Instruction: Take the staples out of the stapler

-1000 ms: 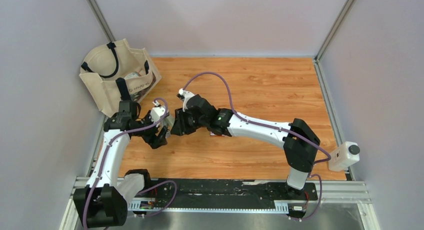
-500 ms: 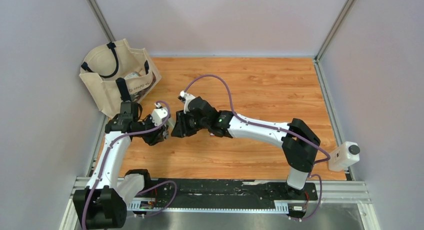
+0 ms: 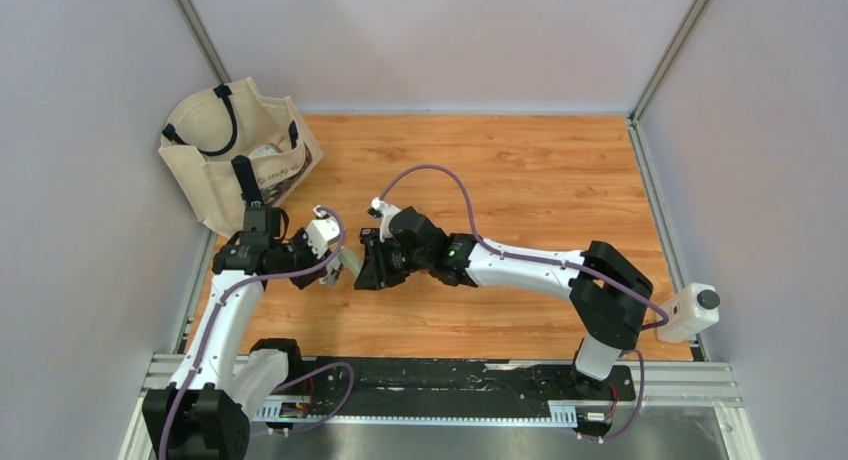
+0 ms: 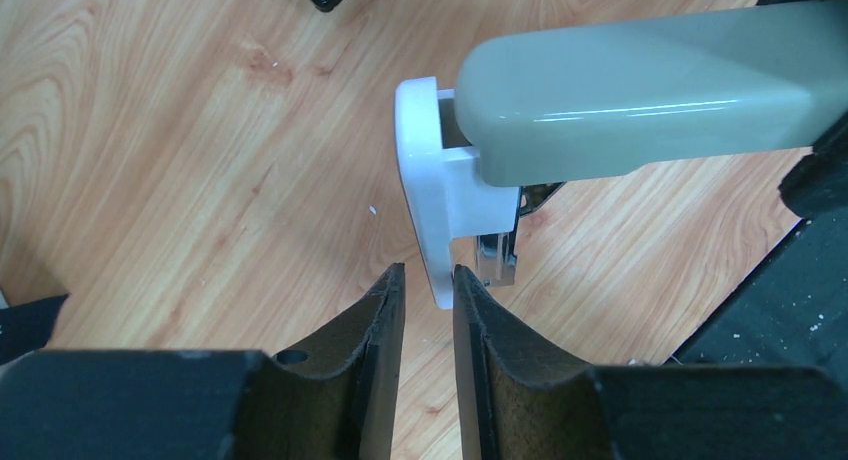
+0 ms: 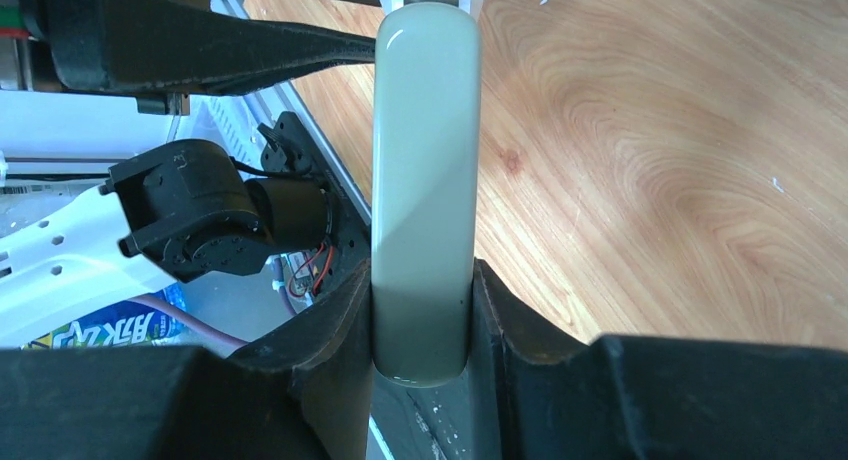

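Note:
A pale grey-green stapler [image 5: 425, 160] is held off the wooden table, with my right gripper [image 5: 422, 270] shut on its rear end. At its front end a white plastic piece [image 4: 440, 210] hangs down, with a small silvery metal part [image 4: 497, 262] beside it. My left gripper [image 4: 428, 275] faces that end. Its jaws stand narrowly apart, the tip of the white piece reaches between the fingertips, and a sliver of gap shows on one side. From above, the stapler [image 3: 350, 264] bridges the left gripper [image 3: 336, 268] and the right gripper [image 3: 368, 266]. No loose staples can be made out.
A beige tote bag [image 3: 215, 145] with black handles stands at the table's back left, close behind the left arm. A white plastic jug [image 3: 690, 313] sits at the right edge. Grey walls enclose three sides, and a metal rail [image 3: 450, 385] runs along the near edge.
My left gripper's jaws have narrowed from wide open to a thin gap at the stapler's white end piece. The right arm has shifted slightly right and nearer with the stapler.

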